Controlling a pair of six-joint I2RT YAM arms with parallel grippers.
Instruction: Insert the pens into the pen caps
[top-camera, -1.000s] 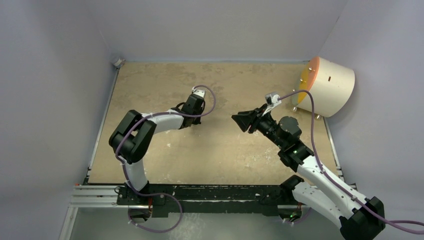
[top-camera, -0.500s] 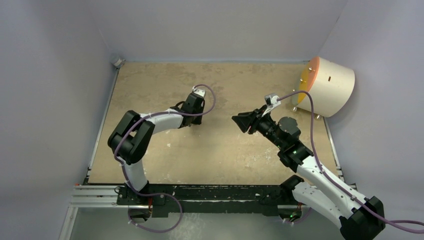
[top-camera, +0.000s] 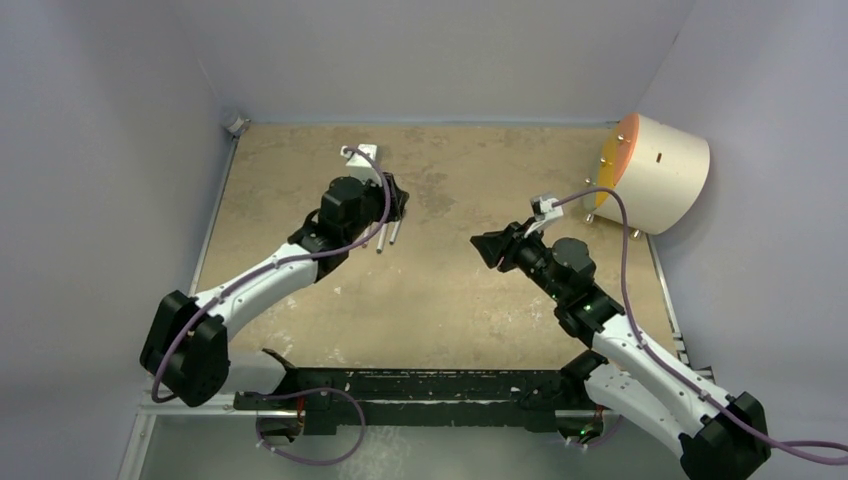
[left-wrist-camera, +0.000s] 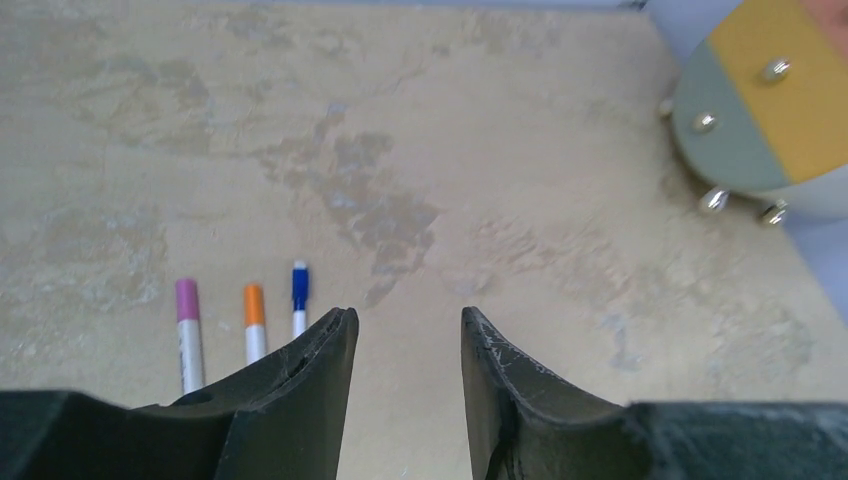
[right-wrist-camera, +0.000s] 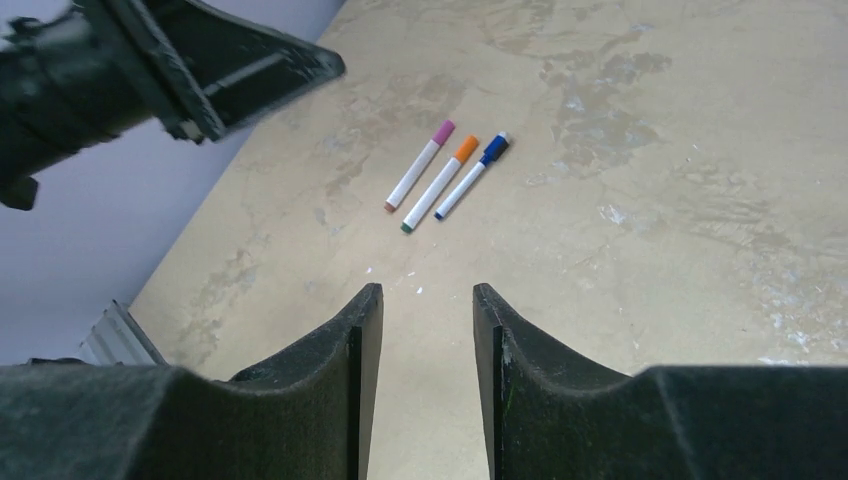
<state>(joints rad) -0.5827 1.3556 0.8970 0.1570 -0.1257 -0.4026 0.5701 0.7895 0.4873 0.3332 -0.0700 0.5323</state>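
Three white pens lie side by side on the tan table (top-camera: 450, 300). Each has a cap on one end: pink (right-wrist-camera: 442, 131), orange (right-wrist-camera: 466, 148) and blue (right-wrist-camera: 494, 149). The left wrist view shows the same caps, pink (left-wrist-camera: 187, 299), orange (left-wrist-camera: 254, 304) and blue (left-wrist-camera: 299, 285), just left of my left gripper (left-wrist-camera: 405, 322). That gripper is open, empty and above the table. From above, the pens (top-camera: 388, 234) lie just below the left gripper (top-camera: 392, 200). My right gripper (right-wrist-camera: 427, 297) is open and empty, raised to the pens' right (top-camera: 487, 246).
A cream drum with an orange face (top-camera: 655, 170) lies on its side at the back right and also shows in the left wrist view (left-wrist-camera: 770, 110). Grey walls close in the table. The left arm's dark end (right-wrist-camera: 150, 70) hangs at the right wrist view's upper left.
My left arm has risen almost straight up above the pens it stood over. The right arm has hardly moved.
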